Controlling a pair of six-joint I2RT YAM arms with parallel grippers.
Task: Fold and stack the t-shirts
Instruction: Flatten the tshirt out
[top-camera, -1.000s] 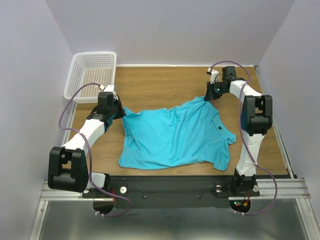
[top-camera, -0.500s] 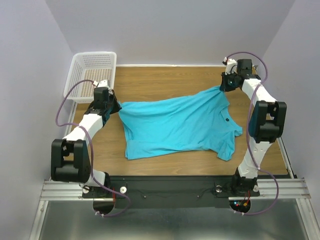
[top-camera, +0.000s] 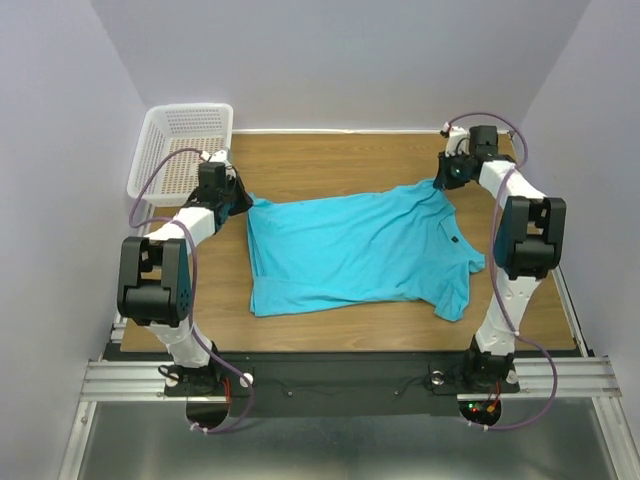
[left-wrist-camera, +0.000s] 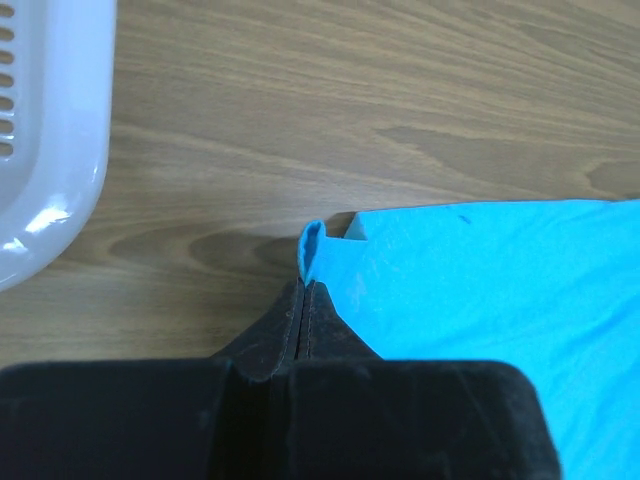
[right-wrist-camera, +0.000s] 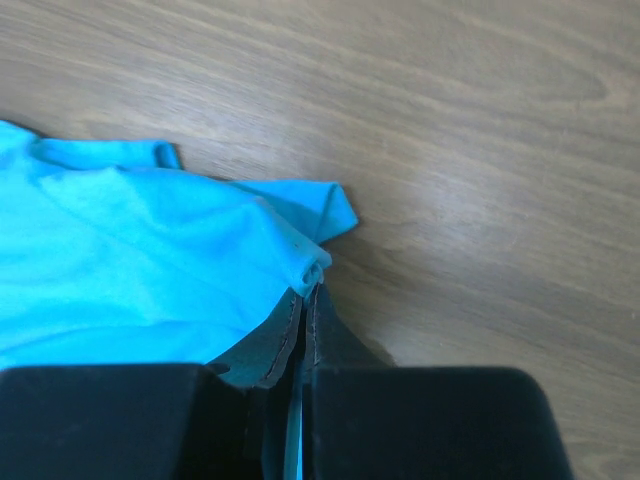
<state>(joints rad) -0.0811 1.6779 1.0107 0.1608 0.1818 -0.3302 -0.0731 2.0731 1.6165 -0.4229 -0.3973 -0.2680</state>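
One turquoise t-shirt (top-camera: 355, 250) lies spread across the wooden table (top-camera: 330, 160), with a small dark mark (top-camera: 452, 240) near its neckline on the right. My left gripper (top-camera: 240, 199) is shut on the shirt's far-left corner (left-wrist-camera: 312, 243), which pokes out from between the pressed fingertips. At the far-right corner my right gripper (top-camera: 440, 184) is shut on the cloth (right-wrist-camera: 318, 270), with a strip of fabric running between its fingers. The shirt (left-wrist-camera: 480, 300) stretches between both grips along its far edge.
A white mesh basket (top-camera: 183, 148) stands at the back-left corner of the table, close behind the left gripper, and its rim (left-wrist-camera: 55, 150) shows in the left wrist view. Pale grey walls close in the sides and the back.
Both grippers moved toward the back of the table and farther apart, pulling the shirt's far edge straighter. The shirt now lies flatter and more spread out.
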